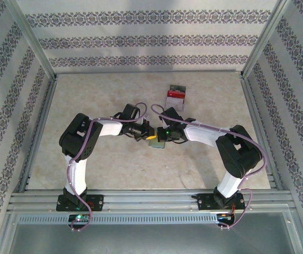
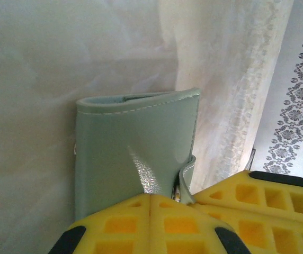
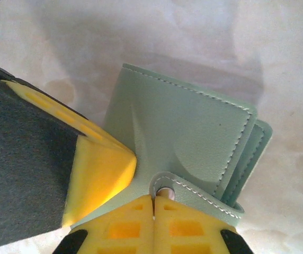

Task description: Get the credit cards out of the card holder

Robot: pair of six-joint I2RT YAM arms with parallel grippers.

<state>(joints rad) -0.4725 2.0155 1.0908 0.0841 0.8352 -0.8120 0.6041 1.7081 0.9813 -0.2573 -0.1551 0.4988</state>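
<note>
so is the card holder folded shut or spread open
Folded: the card holder has both green panels stacked, edges together. Whether its snap is fastened, cannot tell.

At mid-table I have almost no room. The left gripper point(image 1: 147, 133) and right gripper point(image 1: 162, 135) meet nose to nose at the card holder point(image 1: 157, 143), both clamped on it. In the right wrist view their yellow fingers point(image 3: 98, 174) sit just beside each other, so I see no gap to pass between them. The stack of cards point(image 1: 176, 96) lies towards the far edge, well apart from the grippers, and blocks just that patch. The table point(image 1: 104, 174) is bare on the left, right and near sides. Patterned walls point(image 1: 141, 37) close three sides, and purple cables point(image 1: 90, 137) arch over both arms.
</note>
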